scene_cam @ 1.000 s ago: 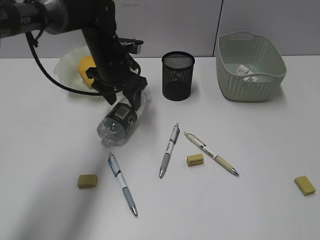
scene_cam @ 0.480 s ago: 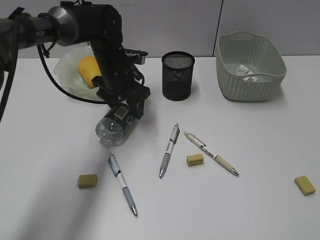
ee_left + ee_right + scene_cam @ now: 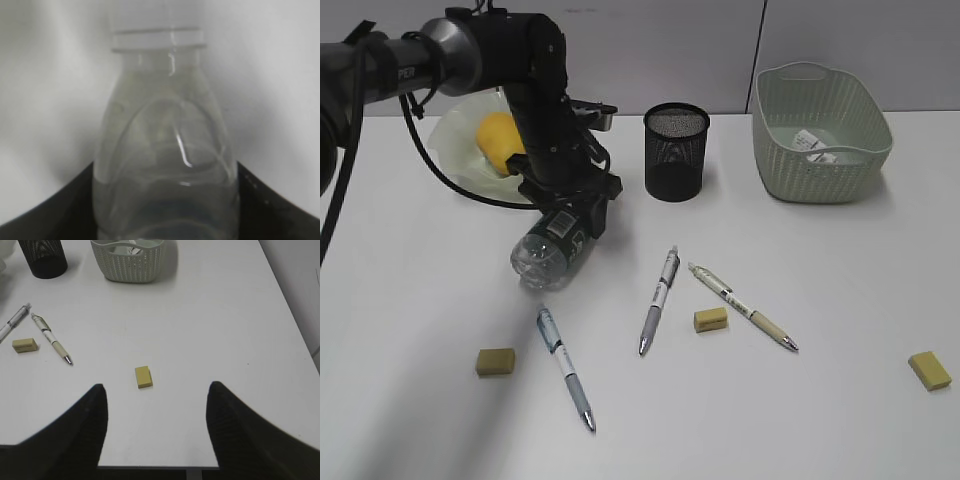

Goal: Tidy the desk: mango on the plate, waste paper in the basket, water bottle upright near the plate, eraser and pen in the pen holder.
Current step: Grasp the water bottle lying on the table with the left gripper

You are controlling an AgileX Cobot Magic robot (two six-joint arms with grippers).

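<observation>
The water bottle (image 3: 546, 253) lies on its side on the desk (image 3: 800, 270), in front of the plate (image 3: 447, 140). The mango (image 3: 497, 139) sits on the plate. My left gripper (image 3: 574, 214) is shut on the bottle's upper body; in the left wrist view (image 3: 165, 167) its black fingers press both sides of the bottle (image 3: 165, 145), white cap pointing away. My right gripper (image 3: 157, 395) is open and empty above an eraser (image 3: 143, 376). The waste paper (image 3: 814, 142) lies in the basket (image 3: 820, 165). The pen holder (image 3: 676, 152) stands upright.
Three pens lie loose on the desk: one in the middle (image 3: 660, 298), one to its right (image 3: 741, 306), one at front left (image 3: 565, 367). Erasers lie in the middle (image 3: 710, 319), at front left (image 3: 495, 361) and at far right (image 3: 929, 369).
My left gripper has come down from above the bottle and closed around its upper body. The bottle has shifted slightly left.
</observation>
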